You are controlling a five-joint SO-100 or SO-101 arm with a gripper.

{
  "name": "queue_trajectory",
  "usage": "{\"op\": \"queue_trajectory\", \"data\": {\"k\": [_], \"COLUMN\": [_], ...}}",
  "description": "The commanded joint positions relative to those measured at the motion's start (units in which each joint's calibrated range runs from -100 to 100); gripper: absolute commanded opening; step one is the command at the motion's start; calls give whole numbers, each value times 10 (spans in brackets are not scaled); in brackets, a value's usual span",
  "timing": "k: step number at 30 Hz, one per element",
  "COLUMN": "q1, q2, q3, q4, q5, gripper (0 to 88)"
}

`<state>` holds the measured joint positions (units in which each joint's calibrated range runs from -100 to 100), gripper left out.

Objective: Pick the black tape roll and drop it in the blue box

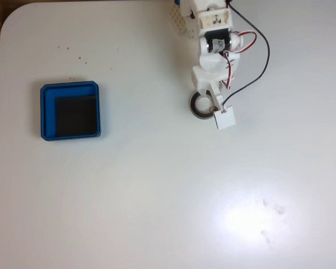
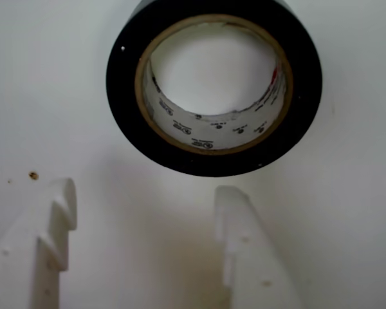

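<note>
Where the fixed view is read from its left side, the blue box (image 1: 70, 110) is seen flat on the white table (image 1: 157, 196), its bright blue walls enclosing a black floor. A few small dark specks are scattered on the tabletop above it. Well to the right of the box, near the top of the view, the white arm (image 1: 215, 42) is stretched down over the table, with red and black wires looped along its right side. Just below the arm's body the black tape roll (image 1: 199, 107) lies flat, partly covered by the gripper (image 1: 213, 106) and a small white block at its tip.

In the wrist view the same order holds: a toothed white finger (image 2: 51, 251) is found at lower left, the second finger at lower right, and bare table is visible between them, so the jaws are held apart and nothing is gripped. The tape roll (image 2: 213, 87) is placed just beyond the fingertips, its pale printed core ringed by the black band, with no contact seen.
</note>
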<state>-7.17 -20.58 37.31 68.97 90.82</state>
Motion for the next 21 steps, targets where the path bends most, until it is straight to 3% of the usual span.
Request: {"op": "queue_trajectory", "data": {"k": [1,21], "q1": [-4,-5], "q2": [11,116], "q3": [-38,-39], "q4": [5,-111], "q5": [4,2], "gripper": [228,245]}}
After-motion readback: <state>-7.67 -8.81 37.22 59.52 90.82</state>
